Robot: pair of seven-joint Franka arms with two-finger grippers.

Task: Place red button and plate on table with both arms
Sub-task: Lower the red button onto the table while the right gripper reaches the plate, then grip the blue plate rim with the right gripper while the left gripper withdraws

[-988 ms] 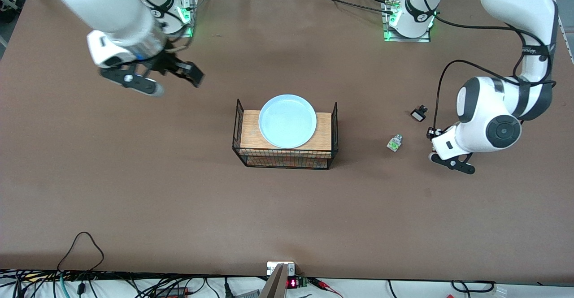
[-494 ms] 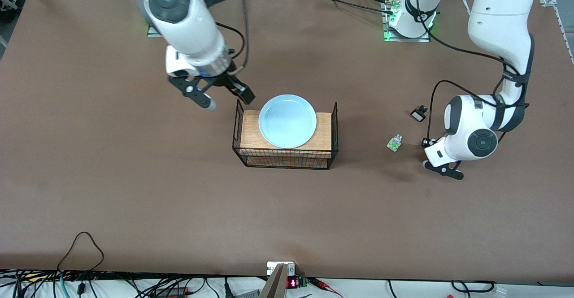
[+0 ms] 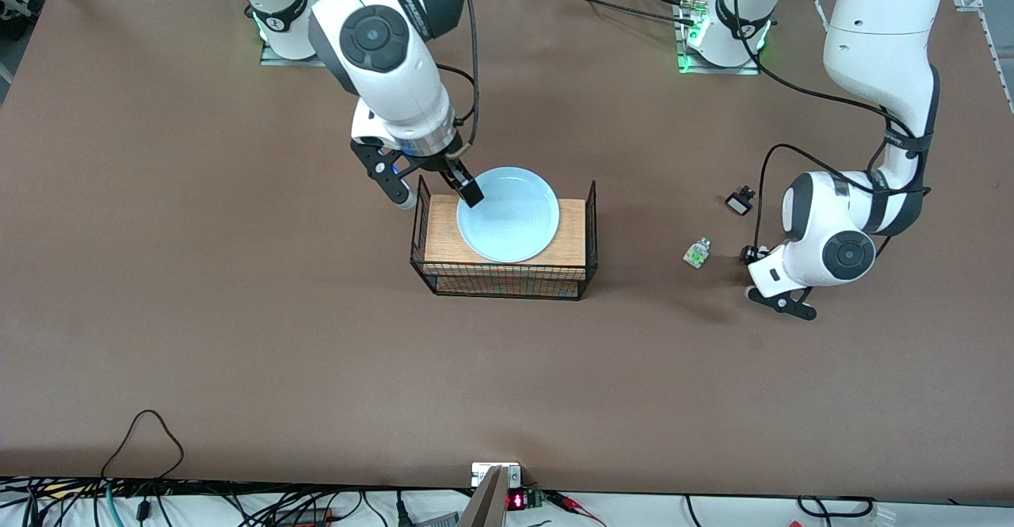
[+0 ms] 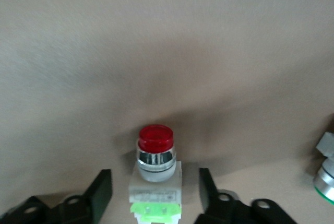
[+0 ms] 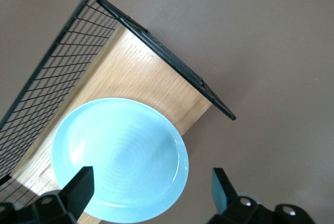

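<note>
While both arms are at work over the table [image 3: 198, 313], the items stand as follows, placed against the wire rack [image 3: 504, 269]:

- Plate [image 3: 508, 214]: pale blue, round, lying flat on the rack's wooden top, near the middle of it.
- Right gripper [image 3: 434, 190]: over the rack's end nearest the right arm's base, fingers spread wide, one finger above the plate's rim, the other outside the rack's wire wall; nothing held.
- Red button [image 4: 155, 172]: lying on its side on the table well apart from the rack, toward the left arm's end, red cap, whitish body, green block at the base.
- Left gripper [image 4: 155, 198]: low at the table, fingers [image 4: 99, 190] apart on either side of the button, apparently not touching it.
- Whitish-green part [image 3: 697, 252]: on the table between rack and left gripper.
- Small black part [image 3: 740, 200]: farther from the front camera than the whitish-green part.
</note>
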